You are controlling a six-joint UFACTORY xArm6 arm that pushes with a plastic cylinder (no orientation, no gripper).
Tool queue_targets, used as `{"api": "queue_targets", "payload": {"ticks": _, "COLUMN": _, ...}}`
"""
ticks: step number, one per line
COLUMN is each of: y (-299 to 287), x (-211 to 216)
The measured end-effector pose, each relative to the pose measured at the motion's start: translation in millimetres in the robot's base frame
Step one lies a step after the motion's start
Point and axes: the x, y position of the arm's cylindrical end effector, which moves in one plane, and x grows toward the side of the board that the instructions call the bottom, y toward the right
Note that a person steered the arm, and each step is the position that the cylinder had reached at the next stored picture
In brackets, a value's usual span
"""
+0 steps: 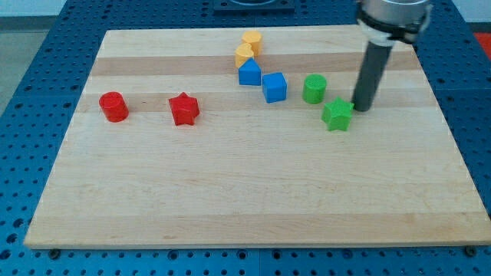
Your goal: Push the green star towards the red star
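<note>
Resting just right of the green star: tool tip, a bare rod holding nothing. Red star well apart leftward; push barely begun.

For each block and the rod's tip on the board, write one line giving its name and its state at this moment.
green star: flat on board, my tip touching or nearly touching its right side
my tip: down at board height
green cylinder: upright, alone
blue cube: upright, alone
blue block: below yellow pair
yellow blocks: two, touching
red star: flat, alone
red cylinder: upright, alone
</note>
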Motion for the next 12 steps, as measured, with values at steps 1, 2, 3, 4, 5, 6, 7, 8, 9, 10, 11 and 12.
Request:
{"api": "queue_targets", "payload": {"ticks": 1, "y": 17, "x": 22}}
{"api": "queue_targets", "payload": {"ticks": 2, "y": 12, "x": 23}}
{"api": "queue_targets", "payload": {"ticks": 3, "y": 2, "x": 15}}
{"api": "queue_targets", "payload": {"ticks": 4, "y": -35, "x": 13}}
{"api": "queue_targets", "payload": {"ticks": 5, "y": -64, "x": 13}}
{"api": "queue_targets", "payload": {"ticks": 6, "y": -75, "x": 15}}
{"api": "queue_targets", "payload": {"ticks": 7, "y": -75, "x": 24}}
{"api": "queue_targets", "payload": {"ticks": 8, "y": -79, "x": 27}}
{"api": "queue_targets", "payload": {"ticks": 9, "y": -103, "x": 27}}
{"api": "queue_targets", "payload": {"ticks": 10, "y": -137, "x": 29}}
{"api": "queue_targets", "payload": {"ticks": 11, "y": -160, "x": 43}}
{"api": "queue_targets", "payload": {"ticks": 12, "y": -166, "x": 67}}
